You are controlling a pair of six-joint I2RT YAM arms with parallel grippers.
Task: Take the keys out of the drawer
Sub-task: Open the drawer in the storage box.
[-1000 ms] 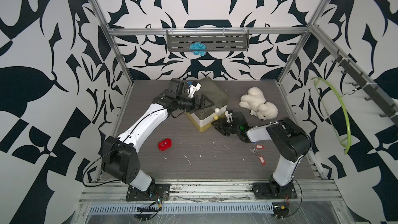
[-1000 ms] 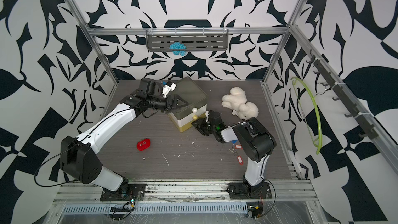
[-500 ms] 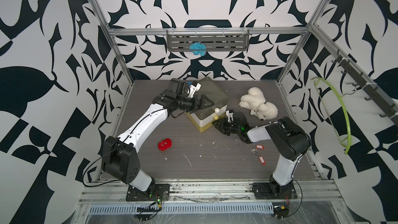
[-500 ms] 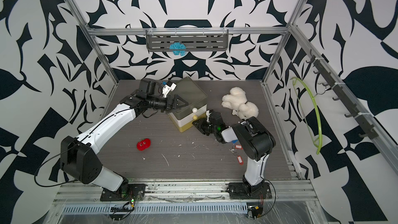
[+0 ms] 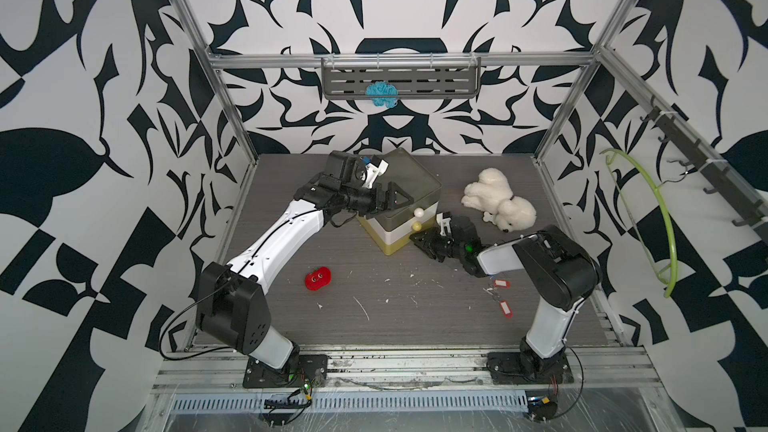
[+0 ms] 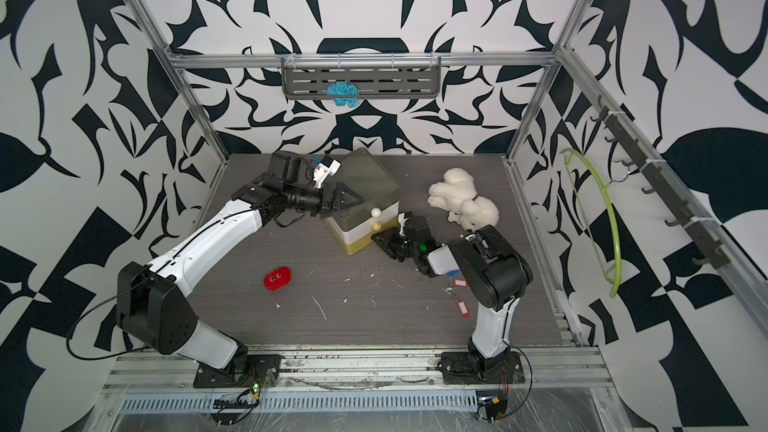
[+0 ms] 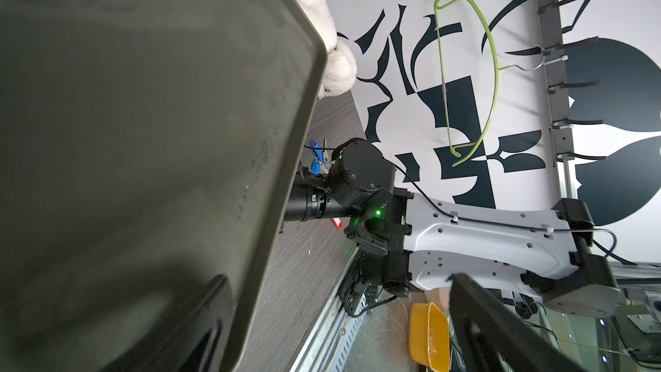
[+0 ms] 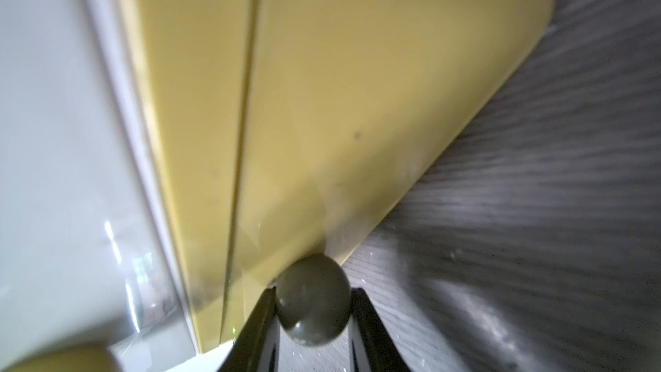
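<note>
Pinches the round olive knob (image 8: pixel 314 316) between both fingers (image 8: pixel 257 334) of the right gripper (image 8: pixel 313 293), each touching one side of it. Sits low against the yellow bottom drawer (image 8: pixel 357 101) of the small drawer chest (image 5: pixel 409 184), closed as far as both top views show. Rests the left gripper (image 5: pixel 395 198) on the chest's dark olive top, jaws spread wide, grasping nothing. Shows a white knob (image 5: pixel 419 212) and a yellow knob (image 5: pixel 415 225) on the two drawers above, both untouched. Finds the keys (image 5: pixel 505 308) with red tags on the grey table (image 5: pixel 374 317), outside the chest, just beside the right arm's elbow housing. Shows blue-tagged keys (image 7: pixel 314 161) on the table too, partly hidden behind that arm's wrist. Cannot tell whether more lie inside the drawers. Farther out, has a white plush dog (image 5: pixel 498 205) right of the chest and a red round-eyed toy (image 5: pixel 318 278) near the left arm.
</note>
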